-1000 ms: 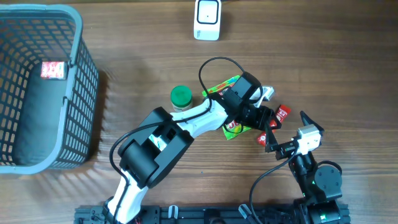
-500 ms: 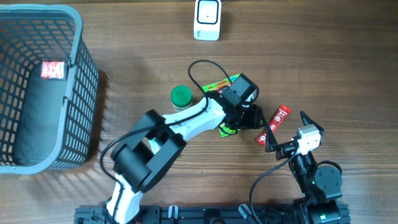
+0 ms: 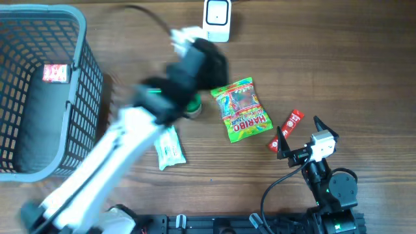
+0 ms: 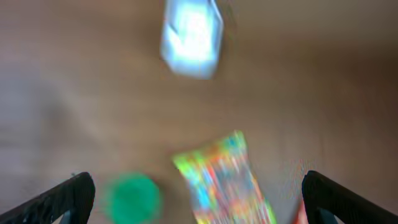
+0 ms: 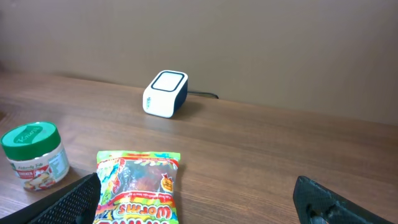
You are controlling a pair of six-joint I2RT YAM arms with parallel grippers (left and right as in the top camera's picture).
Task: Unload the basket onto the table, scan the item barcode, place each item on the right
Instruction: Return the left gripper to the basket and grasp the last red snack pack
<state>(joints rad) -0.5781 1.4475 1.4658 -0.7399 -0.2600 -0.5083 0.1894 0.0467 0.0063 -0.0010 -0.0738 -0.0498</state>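
Note:
The colourful gummy-worm bag (image 3: 244,110) lies flat on the wooden table, free of both grippers. The white barcode scanner (image 3: 216,19) stands at the far edge. My left gripper (image 3: 203,60) is a blur above the table between scanner and bag. Its wrist view, also blurred, shows open, empty jaws (image 4: 198,186) over the bag (image 4: 227,186), with the scanner (image 4: 191,37) ahead. My right gripper (image 3: 299,131) rests open at the lower right. Its open jaws (image 5: 199,202) look toward the bag (image 5: 140,186) and the scanner (image 5: 165,93).
A green-lidded jar (image 3: 192,104) stands left of the bag, partly under the left arm. A white packet (image 3: 170,147) lies nearer the front. A red stick packet (image 3: 294,121) lies by the right gripper. A grey basket (image 3: 84,39) fills the left side.
The left gripper opened, let go of the gummy bag, and swung up and left toward the scanner. The bag now lies flat, and the white packet is uncovered. The right arm stayed still.

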